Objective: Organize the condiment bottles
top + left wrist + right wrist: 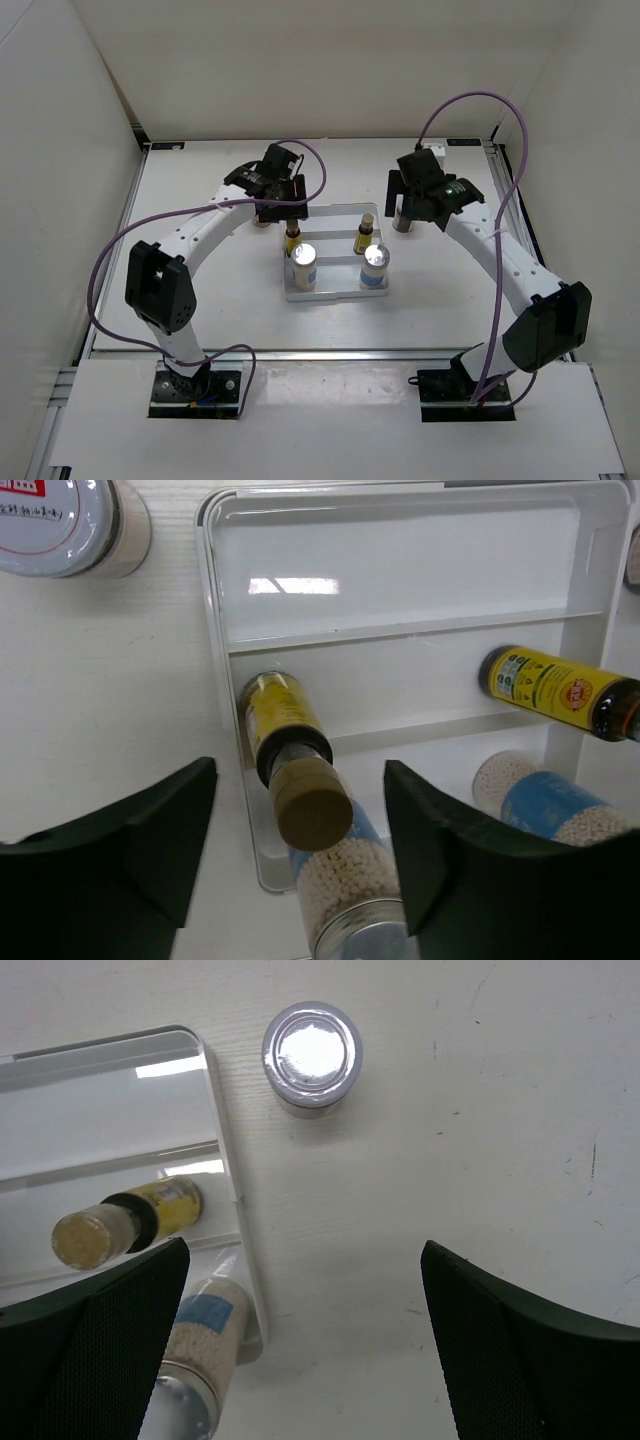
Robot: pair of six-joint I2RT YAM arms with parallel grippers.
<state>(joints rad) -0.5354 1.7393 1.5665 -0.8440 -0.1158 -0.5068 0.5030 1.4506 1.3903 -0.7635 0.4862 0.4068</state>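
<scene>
Left claw (300, 825) stands partly open astride a slim yellow bottle (283, 718) in the middle row of the tray (400, 570), gripping nothing. Right claw (300, 1310) gapes wide and empty over a squat jar (311, 1052) on the table (480, 1110) beside the tray. The jar is probably rigid, light and smooth-sided, so it is best held low on its body.

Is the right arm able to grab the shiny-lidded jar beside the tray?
Probably yes. The jar stands alone on the table, apart from the tray, and nothing lies between it and the open right gripper.
</scene>
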